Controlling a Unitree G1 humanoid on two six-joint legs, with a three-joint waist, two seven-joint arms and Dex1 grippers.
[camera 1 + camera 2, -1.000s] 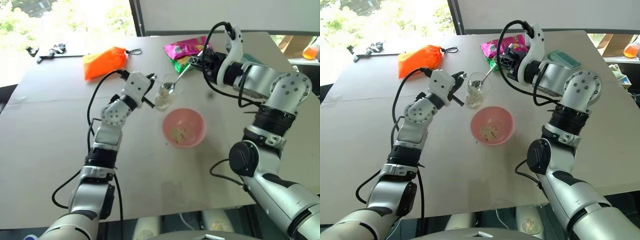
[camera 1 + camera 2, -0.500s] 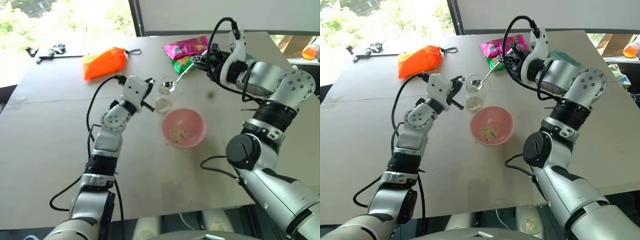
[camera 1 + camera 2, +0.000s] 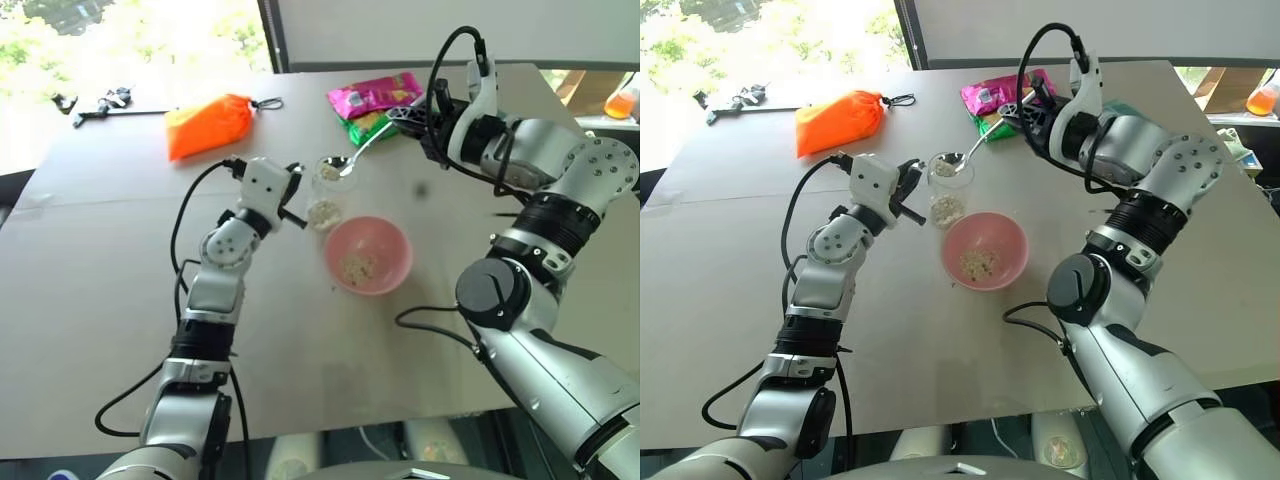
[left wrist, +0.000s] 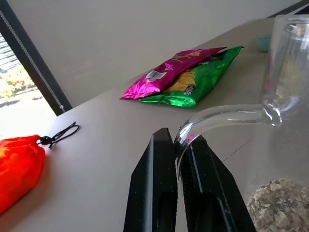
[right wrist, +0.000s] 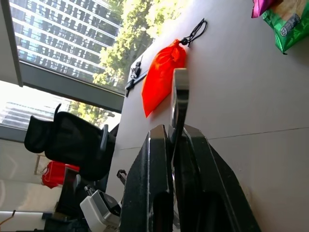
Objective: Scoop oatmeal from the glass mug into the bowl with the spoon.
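Beige tabletop (image 3: 120, 260) under a bright window; left gripper (image 4: 179, 159) clamped on the handle of the glass mug (image 3: 327, 195), oatmeal (image 4: 277, 205) in its bottom; right gripper (image 5: 173, 145) clamped on the spoon (image 3: 350, 160) handle, spoon bowl over the mug's rim with some oat bits in it; bowl (image 3: 368, 255), pink, just beside the mug, oat bits inside; orange pouch (image 3: 208, 124) and snack packets (image 3: 372, 100) farther back, apart from the mug.

The two head views look forward and down over the whole table (image 3: 90, 300). Each wrist view looks closely along its own fingers across the table's far edge, both catching the orange pouch (image 4: 17, 164).
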